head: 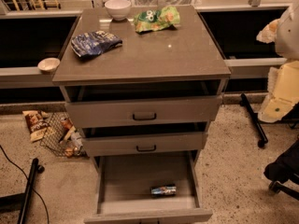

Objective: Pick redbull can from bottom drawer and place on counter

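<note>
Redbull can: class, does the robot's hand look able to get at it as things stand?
Probably yes: the bottom drawer stands open, the redbull can lies uncovered on its floor, and the hand hangs at the right edge, beside the counter.

two bowls (pixel 117 8) (pixel 48 64), one can (pixel 163 190), the robot's hand at right

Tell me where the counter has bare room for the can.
The counter is bare in front, between the blue bag and the right edge. Its back is crowded: bowl, green bag. The hand hangs beyond the right side.
</note>
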Motion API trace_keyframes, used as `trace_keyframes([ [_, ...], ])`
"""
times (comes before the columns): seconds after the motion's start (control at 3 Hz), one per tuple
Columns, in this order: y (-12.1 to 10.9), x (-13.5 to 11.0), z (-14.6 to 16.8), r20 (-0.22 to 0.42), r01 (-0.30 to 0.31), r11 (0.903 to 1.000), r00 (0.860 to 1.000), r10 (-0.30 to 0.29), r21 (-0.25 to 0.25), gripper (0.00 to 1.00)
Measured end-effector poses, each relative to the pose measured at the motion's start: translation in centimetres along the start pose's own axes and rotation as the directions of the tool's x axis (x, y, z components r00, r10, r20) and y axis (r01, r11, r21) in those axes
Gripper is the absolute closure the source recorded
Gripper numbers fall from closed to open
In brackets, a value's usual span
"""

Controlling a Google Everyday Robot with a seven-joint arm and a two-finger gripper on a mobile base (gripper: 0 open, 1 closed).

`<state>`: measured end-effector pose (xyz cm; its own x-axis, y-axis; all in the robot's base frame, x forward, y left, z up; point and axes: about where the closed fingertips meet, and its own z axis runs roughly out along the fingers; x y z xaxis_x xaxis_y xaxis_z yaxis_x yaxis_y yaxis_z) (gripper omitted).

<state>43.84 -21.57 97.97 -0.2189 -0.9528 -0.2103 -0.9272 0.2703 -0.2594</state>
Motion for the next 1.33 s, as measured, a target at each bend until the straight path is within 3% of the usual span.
trace_keyframes([
  [0.33, 0.1, -0.2, 0.4, 0.003, 0.009, 0.9999, 1.000, -0.009, 0.005, 0.00],
  [1.0, 2.2, -1.4, 7.3, 0.104, 0.043, 0.9966, 0.994, -0.036, -0.070, 0.00],
  [1.33, 3.5, -2.4, 11.4, 0.177, 0.042, 0.9924, 0.984, -0.021, -0.115, 0.00],
])
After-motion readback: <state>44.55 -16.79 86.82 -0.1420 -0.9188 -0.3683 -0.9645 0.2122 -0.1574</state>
